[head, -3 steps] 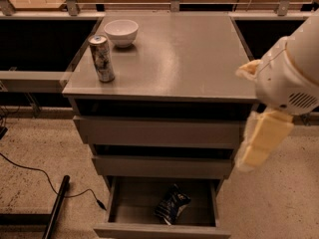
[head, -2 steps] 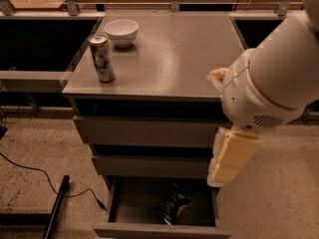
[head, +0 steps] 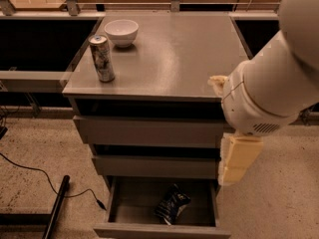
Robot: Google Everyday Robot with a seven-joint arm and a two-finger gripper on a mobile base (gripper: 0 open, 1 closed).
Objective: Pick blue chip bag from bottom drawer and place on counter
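The blue chip bag (head: 172,204) lies crumpled inside the open bottom drawer (head: 159,230), right of its middle. The two drawers above it are pushed in. The counter (head: 174,59) is the broad grey top of the cabinet. My gripper (head: 230,176) is a cream-coloured piece hanging from the big white arm (head: 269,93). It is at the cabinet's right front corner, pointing down, above and to the right of the bag and just outside the drawer's right wall. It holds nothing that I can see.
A silver patterned can (head: 101,58) stands at the counter's front left, with a white bowl (head: 121,32) behind it. A black cable and a dark bar (head: 57,203) lie on the speckled floor to the left. Dark shelving flanks the cabinet.
The arm has swung left in front of the cabinet's right side, and the gripper has come left and slightly lower, toward the open drawer. The bag, can and bowl have not moved.
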